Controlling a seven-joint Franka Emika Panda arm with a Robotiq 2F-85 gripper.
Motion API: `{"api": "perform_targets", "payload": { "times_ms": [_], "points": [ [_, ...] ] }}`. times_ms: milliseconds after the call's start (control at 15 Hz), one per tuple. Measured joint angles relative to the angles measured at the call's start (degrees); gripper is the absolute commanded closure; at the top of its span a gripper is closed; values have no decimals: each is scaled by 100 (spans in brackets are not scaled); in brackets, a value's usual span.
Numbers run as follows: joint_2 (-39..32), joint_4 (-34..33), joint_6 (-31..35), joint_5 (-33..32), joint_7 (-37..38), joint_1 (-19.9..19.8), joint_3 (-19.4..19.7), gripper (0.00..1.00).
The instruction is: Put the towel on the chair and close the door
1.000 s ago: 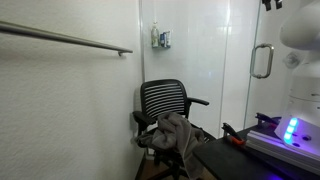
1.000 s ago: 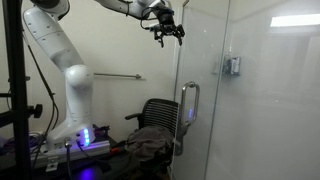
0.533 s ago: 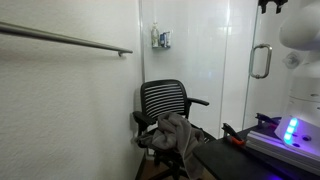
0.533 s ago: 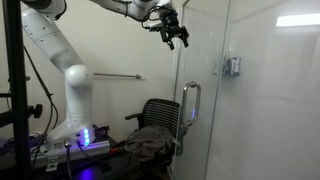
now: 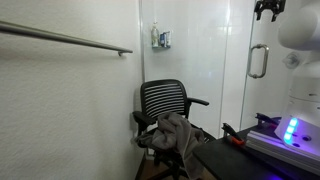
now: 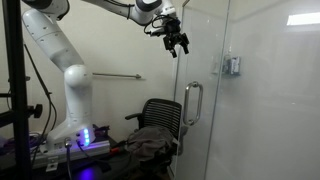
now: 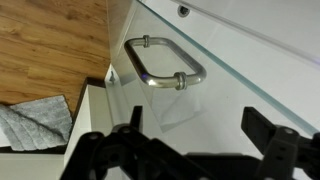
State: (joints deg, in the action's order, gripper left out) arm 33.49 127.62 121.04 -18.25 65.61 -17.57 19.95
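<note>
Door [image 6: 205, 140] stands just beside the wide-spread, empty pincer [image 6: 179, 46].

The gripper [image 7: 195, 135] shows as two dark fingers spread wide apart, nothing between them. Beyond it is the door [image 7: 262, 72], with its silver loop handle [image 7: 165, 63] near the glass edge. To the left lie wooden floor [image 7: 50, 40] and part of the grey towel [image 7: 35, 122].

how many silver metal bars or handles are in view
2: a long horizontal wall rail, and the loop handle on the glass door. Others may be hidden.
</note>
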Motion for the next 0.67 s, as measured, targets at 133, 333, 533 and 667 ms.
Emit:
{"api": "perform_targets", "payload": {
  "times_ms": [133,333,533,667],
  "points": [
    [-5,13,16,-15,107,-237,-221,0],
    [-178,51,103,-14,846,-616,-577,0],
    [-624,1,177,29,1571,-704,-681,0],
    [-1030,-166,222,182,1897,-703,-678,0]
  ]
}}
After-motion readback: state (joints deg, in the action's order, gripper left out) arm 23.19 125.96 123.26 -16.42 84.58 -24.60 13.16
